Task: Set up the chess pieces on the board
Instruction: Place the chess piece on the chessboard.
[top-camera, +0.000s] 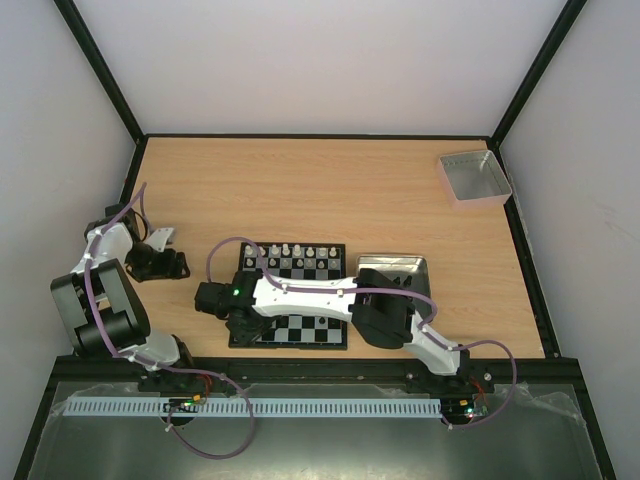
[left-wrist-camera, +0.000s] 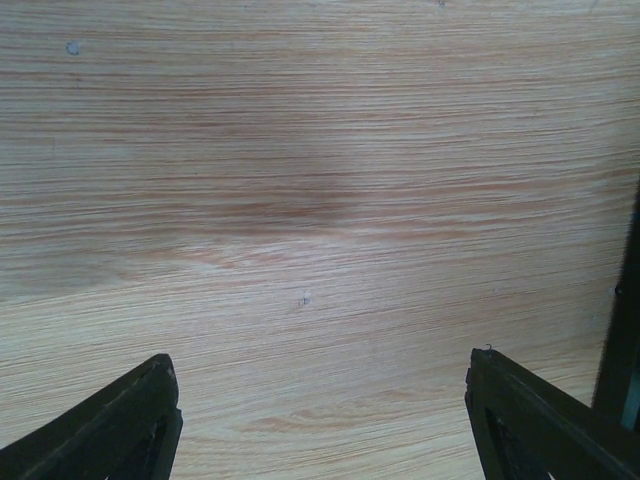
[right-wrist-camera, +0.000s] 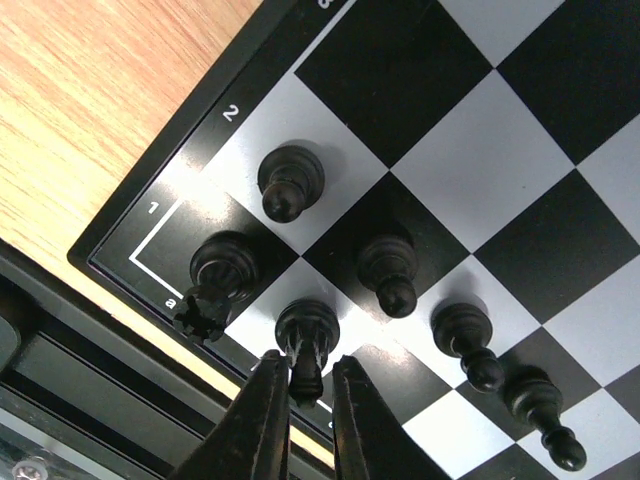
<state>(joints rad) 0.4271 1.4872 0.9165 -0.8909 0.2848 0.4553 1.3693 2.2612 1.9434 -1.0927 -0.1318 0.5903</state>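
Observation:
The board (top-camera: 300, 330) lies in front of the arms, with a row of white chess pieces (top-camera: 297, 250) along its far edge. In the right wrist view, black pieces stand at the board's (right-wrist-camera: 520, 150) near corner: a rook (right-wrist-camera: 222, 265) on a1, a knight (right-wrist-camera: 305, 335) beside it, and pawns (right-wrist-camera: 288, 180) (right-wrist-camera: 388, 270) ahead of them. My right gripper (right-wrist-camera: 308, 362) straddles the knight's head, jaws parted a sliver, with a thin gap on the right side. The knight stands on its square. My left gripper (left-wrist-camera: 322, 358) hangs wide open over bare wood at the table's left (top-camera: 170, 252).
A shallow metal tin (top-camera: 400, 265) sits just right of the board, partly under the right arm. A grey square tray (top-camera: 474, 177) rests at the far right corner. Two more black pieces (right-wrist-camera: 465, 335) (right-wrist-camera: 540, 400) stand further along the near rows.

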